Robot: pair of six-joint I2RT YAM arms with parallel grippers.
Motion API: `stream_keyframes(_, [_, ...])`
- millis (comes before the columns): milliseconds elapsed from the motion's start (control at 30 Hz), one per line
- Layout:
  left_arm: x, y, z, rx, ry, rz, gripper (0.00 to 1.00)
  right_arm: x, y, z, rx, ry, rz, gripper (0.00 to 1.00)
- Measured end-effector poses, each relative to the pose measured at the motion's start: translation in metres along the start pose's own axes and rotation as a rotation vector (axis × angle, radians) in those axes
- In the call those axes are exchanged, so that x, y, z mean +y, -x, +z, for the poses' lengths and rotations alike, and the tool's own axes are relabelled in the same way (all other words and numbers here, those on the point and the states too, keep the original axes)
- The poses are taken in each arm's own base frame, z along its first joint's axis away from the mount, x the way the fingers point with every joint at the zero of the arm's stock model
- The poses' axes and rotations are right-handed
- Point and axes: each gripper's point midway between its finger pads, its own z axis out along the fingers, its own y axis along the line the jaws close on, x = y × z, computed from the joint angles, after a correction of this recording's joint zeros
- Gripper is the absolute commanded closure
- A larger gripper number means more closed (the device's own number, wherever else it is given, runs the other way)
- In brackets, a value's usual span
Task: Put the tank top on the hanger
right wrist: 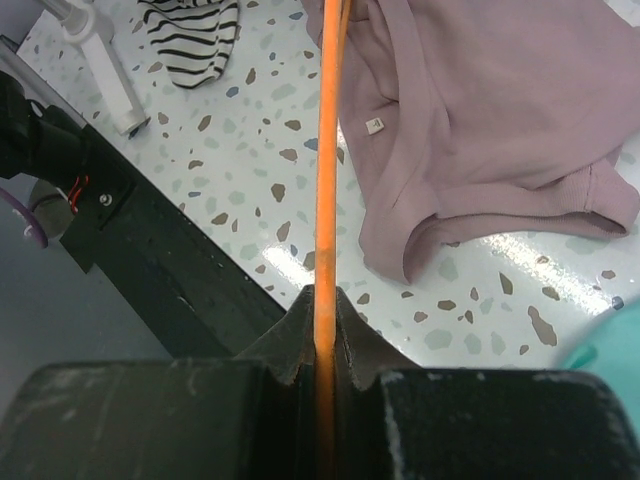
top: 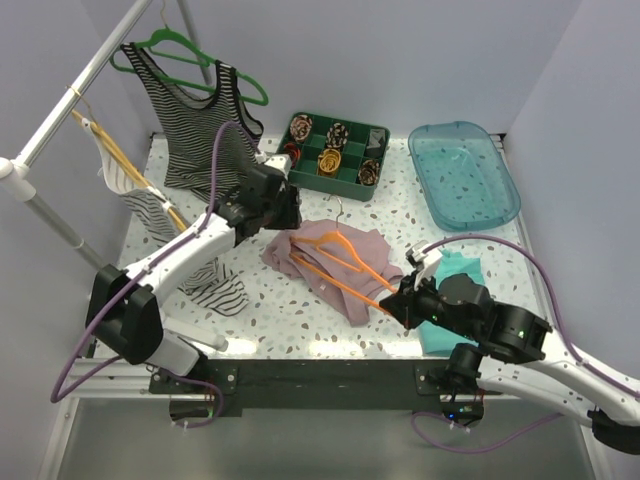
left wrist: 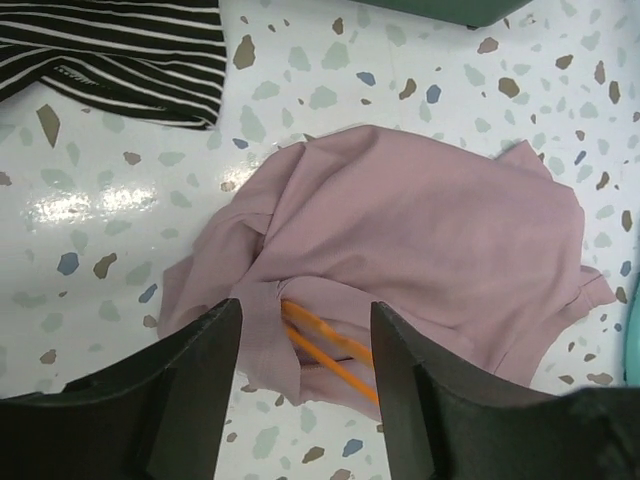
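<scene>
Top external view showed a divided green box (top: 335, 155) at the far side of the table, and everything else is placed from it. The tank top (top: 285, 255) lay crumpled on the table just in front of the box, towards the arm bases. The hanger (top: 352, 265) lay across it, with its metal hook end pointing towards the box.

The left gripper (top: 292, 214) sat near the box's front left corner, above the far edge of the pink fabric. In the left wrist view its fingers (left wrist: 215, 370) stood apart, with the tank top (left wrist: 420, 230) and two bars of the hanger (left wrist: 325, 345) showing between them. Whether they touched the cloth could not be told.

The right gripper (top: 396, 297) was on the side of the tank top away from the box. In the right wrist view it (right wrist: 325, 310) was clamped tight on the hanger (right wrist: 328, 150), which ran straight out from the jaws past the tank top (right wrist: 480, 100).

A clear blue bin (top: 465, 175) stood to the right of the box. A striped top (top: 200, 120) hung to its left.
</scene>
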Motion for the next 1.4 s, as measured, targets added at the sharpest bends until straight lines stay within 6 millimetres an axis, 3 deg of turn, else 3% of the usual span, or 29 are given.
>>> stream_keyframes(133, [0.01,-0.021,-0.009,0.009,0.057,0.026,0.46,-0.001,-0.001,0.001,-0.004,-0.006,0.013,1.0])
stream_keyframes(333, [0.004,-0.068,-0.013,0.062,0.135,0.115,0.46,-0.001,0.0,0.0,-0.012,-0.001,0.02,1.0])
stream_keyframes(433, [0.006,-0.078,-0.012,0.07,0.172,0.136,0.46,-0.001,0.0,0.0,-0.013,-0.001,0.02,1.0])
stream_keyframes(567, [0.013,-0.079,-0.005,0.063,0.212,0.143,0.48,-0.001,0.0,0.0,-0.012,-0.001,0.02,1.0])
stream_keyframes(700, [0.02,-0.086,0.007,0.078,0.259,0.154,0.55,0.0,0.001,-0.001,-0.019,0.002,0.021,1.0])
stream_keyframes(900, [0.027,-0.088,0.015,0.071,0.309,0.149,0.93,0.0,0.002,-0.003,-0.024,0.006,0.022,1.0])
stream_keyframes(967, [0.03,-0.086,0.014,0.064,0.325,0.152,0.99,0.0,0.001,-0.003,-0.022,0.01,0.022,1.0])
stream_keyframes(1400, [0.022,-0.051,0.007,-0.004,0.359,0.153,1.0,0.013,0.002,-0.009,-0.047,0.098,0.02,1.0])
